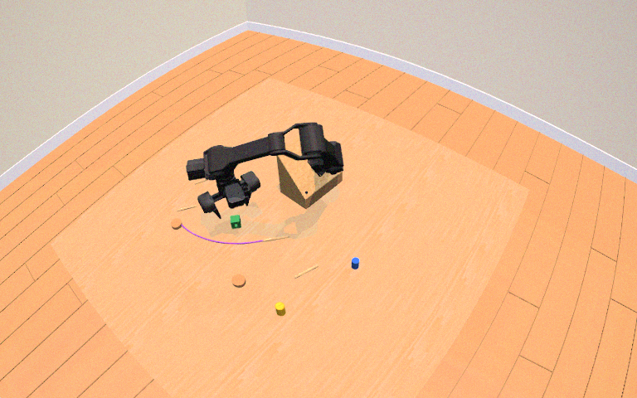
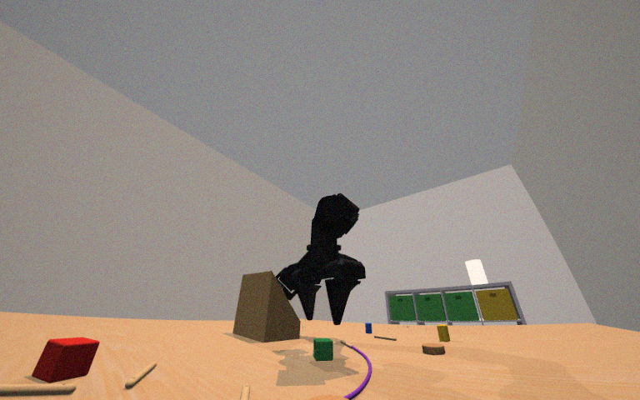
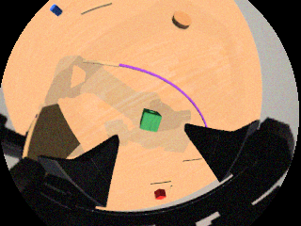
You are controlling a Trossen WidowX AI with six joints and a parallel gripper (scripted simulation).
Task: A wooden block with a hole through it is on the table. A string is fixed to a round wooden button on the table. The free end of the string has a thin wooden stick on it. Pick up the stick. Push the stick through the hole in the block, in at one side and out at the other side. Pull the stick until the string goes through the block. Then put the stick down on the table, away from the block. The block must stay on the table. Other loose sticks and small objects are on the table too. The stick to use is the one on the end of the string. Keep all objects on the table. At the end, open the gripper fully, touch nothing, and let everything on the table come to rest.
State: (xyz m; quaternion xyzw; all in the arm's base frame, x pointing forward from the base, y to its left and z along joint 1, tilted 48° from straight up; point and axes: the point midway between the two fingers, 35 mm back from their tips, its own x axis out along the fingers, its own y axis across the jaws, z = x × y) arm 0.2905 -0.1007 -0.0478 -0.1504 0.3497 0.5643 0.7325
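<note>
The thin wooden stick [image 1: 277, 239] [image 2: 346, 343] [image 3: 101, 63] lies on the table at the end of the purple string [image 1: 221, 242] [image 2: 369, 367] [image 3: 165, 81]. The string curves to the round button [image 1: 176, 224], which a finger hides in the wrist view. The wooden block [image 1: 289, 185] [image 2: 254, 306] [image 3: 52, 132] is the small green cube on the table, below the gripper. A small dark dot shows near the front corner of the arm's stand in the top view; I cannot make out the through hole. My gripper [image 1: 233, 211] [image 2: 322, 322] [image 3: 151, 131] is open and empty, above the table, away from the stick.
The green block [image 1: 235, 221] [image 2: 322, 350] [image 3: 150, 121] lies below the gripper. Loose sticks [image 1: 306, 271] [image 2: 140, 375] [image 3: 161, 182], a second button [image 1: 238, 280], a yellow cylinder [image 1: 280, 309], a blue cylinder [image 1: 355, 263] and a red block [image 2: 66, 359] [image 3: 160, 194] lie around.
</note>
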